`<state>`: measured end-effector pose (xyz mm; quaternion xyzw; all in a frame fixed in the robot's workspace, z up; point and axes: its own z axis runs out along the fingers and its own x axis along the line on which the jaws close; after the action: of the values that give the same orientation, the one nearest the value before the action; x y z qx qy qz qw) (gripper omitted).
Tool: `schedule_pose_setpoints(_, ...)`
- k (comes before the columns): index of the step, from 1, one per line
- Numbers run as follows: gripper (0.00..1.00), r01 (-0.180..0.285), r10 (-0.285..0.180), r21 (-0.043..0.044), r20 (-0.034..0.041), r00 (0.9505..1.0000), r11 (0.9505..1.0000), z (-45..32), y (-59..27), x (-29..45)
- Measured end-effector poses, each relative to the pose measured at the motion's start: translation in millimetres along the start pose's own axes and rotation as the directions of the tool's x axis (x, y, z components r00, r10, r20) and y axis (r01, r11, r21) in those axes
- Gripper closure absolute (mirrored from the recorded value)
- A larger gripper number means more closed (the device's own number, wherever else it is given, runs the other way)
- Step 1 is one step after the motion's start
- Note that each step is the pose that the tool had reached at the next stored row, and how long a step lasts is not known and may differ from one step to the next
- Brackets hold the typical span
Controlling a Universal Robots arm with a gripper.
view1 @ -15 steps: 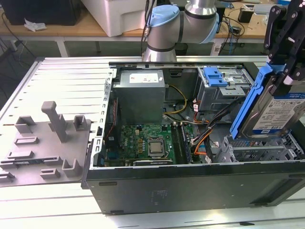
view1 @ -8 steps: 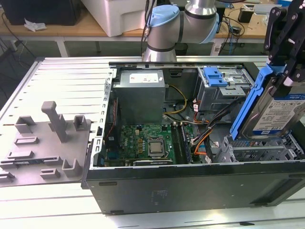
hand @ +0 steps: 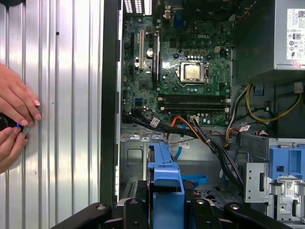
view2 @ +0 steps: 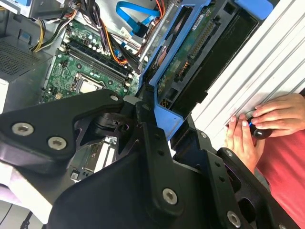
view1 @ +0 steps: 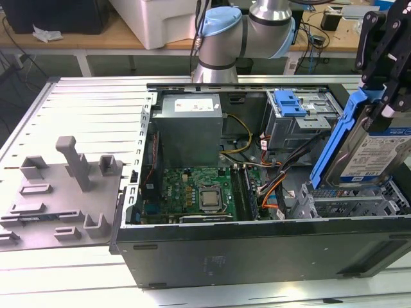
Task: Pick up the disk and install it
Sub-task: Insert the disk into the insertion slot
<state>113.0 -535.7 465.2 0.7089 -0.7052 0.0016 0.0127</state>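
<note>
Clamped in the gripper (view1: 384, 106), the disk (view1: 379, 154), marked by a white-and-blue label, is held tilted over the open computer case (view1: 257, 250) at the exterior view's right. A white label is carried by the grey power supply (view1: 189, 122). A person's hands (hand: 16, 102) are rested on the ribbed table (hand: 62, 71).

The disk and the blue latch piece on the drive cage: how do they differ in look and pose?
The disk is held tilted above the computer case by the gripper; the blue latch piece lies flat on the grey drive cage. The disk is clearly larger than the latch piece. The disk shows a silver body and a white-and-blue label; the latch piece is plain blue. Both include blue plastic.
</note>
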Motion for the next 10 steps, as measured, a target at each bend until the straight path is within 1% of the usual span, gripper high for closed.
schedule_pose_setpoints(10, 0.63, 0.000, 0.000, 0.0000, 0.0009, 1.0000, 1.0000, 2.2, -0.1, 0.1)
